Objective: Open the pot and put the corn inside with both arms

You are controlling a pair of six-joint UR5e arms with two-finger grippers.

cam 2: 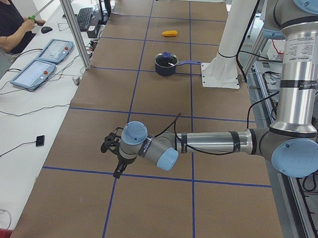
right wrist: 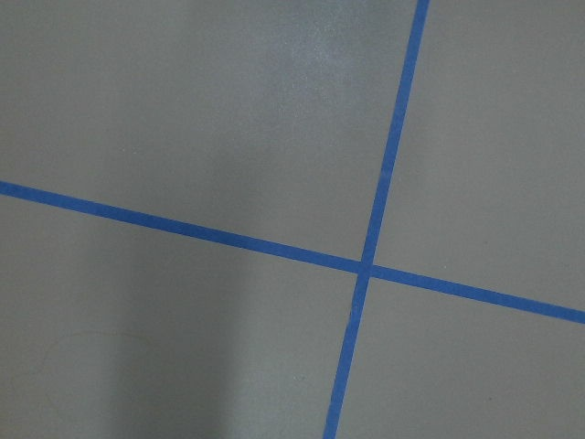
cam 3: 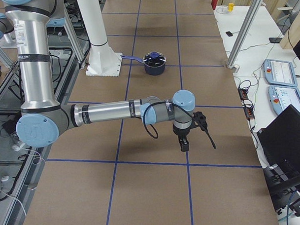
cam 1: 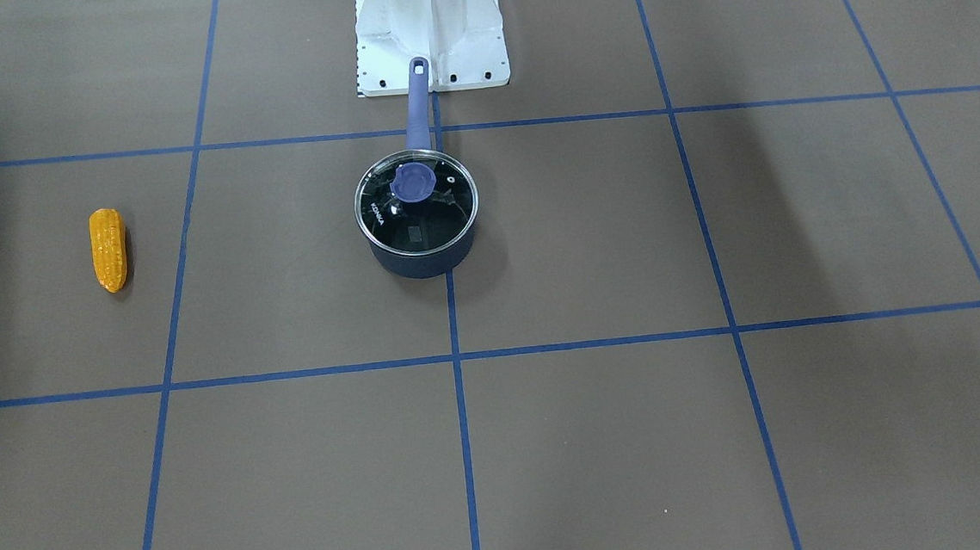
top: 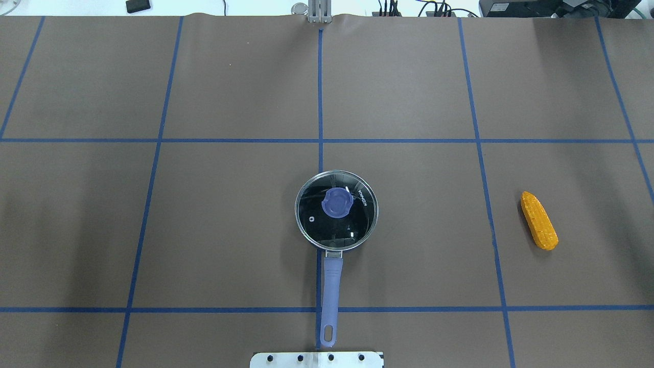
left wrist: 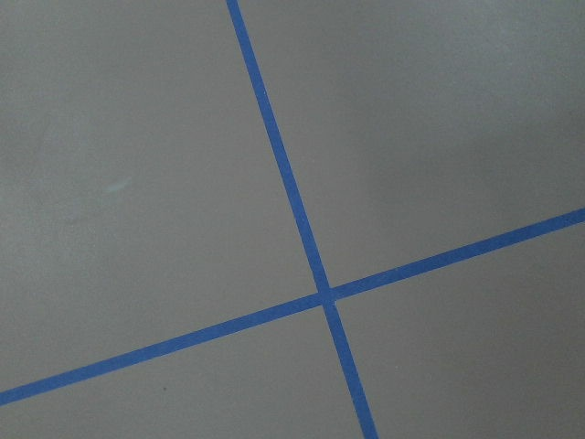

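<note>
Left gripper point(cam 2: 116, 170) and right gripper point(cam 3: 183, 145) are hanging well above the table, and both are fully open. Seen from the front, the saucepan point(cam 1: 424, 258) is sitting at centre, its fragile glass lid point(cam 1: 443, 214) likely needing a hold on the knob point(cam 1: 411, 183); the light, stiff corn cob point(cam 1: 108, 249) is lying at left.

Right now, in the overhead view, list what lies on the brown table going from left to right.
Pot → corn. The white base plate overlaps the pot's span, so it is left out.
</note>
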